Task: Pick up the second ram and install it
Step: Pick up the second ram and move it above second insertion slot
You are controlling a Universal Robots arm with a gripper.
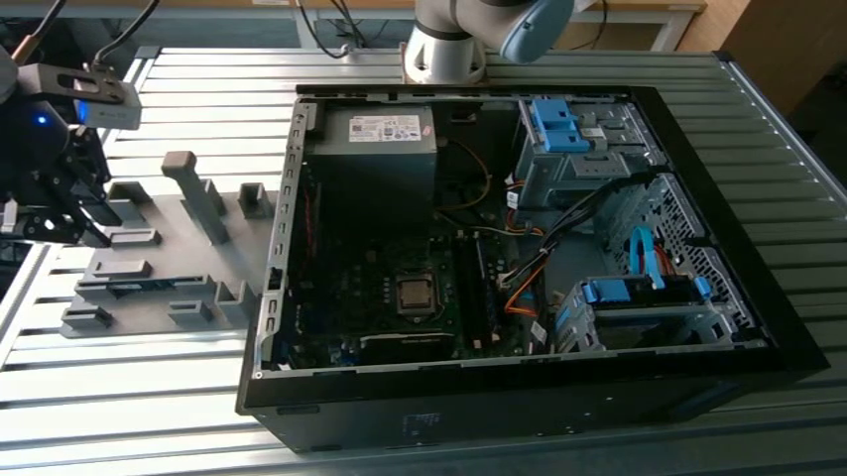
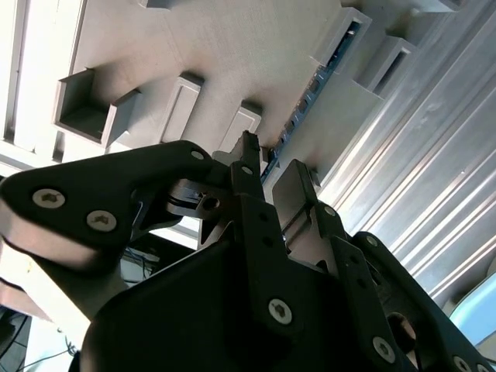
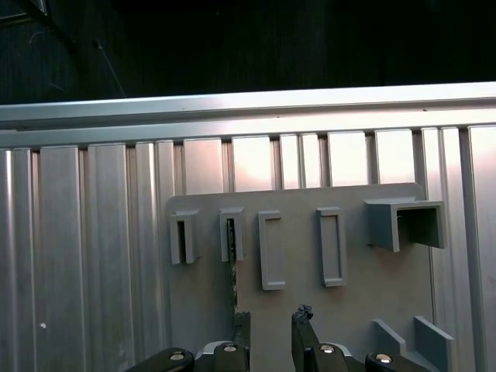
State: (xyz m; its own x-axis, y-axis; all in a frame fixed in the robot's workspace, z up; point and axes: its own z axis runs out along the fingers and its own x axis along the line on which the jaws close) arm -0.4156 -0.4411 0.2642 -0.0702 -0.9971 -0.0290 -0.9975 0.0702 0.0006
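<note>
The matte black gripper [image 2: 271, 167] has angular plates [image 2: 101, 201] dotted with silver screws [image 2: 280, 311] and two narrow fingers [image 2: 249, 182]. Far behind it, the silver arm base [image 1: 443, 55] bears a pale blue cap [image 1: 537, 30].

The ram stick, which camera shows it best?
The second wrist view: the ram shows its blue-green edge in the grey holder. The first wrist view shows a thin dark line; the exterior view, a bluish sliver.

Robotics lab: alu slat bench [image 1: 198, 69], open PC case [image 1: 530, 397], arm base [image 1: 443, 52].

The white label [image 1: 384, 128] on the power supply [image 1: 331, 149] bears unreadable print.
</note>
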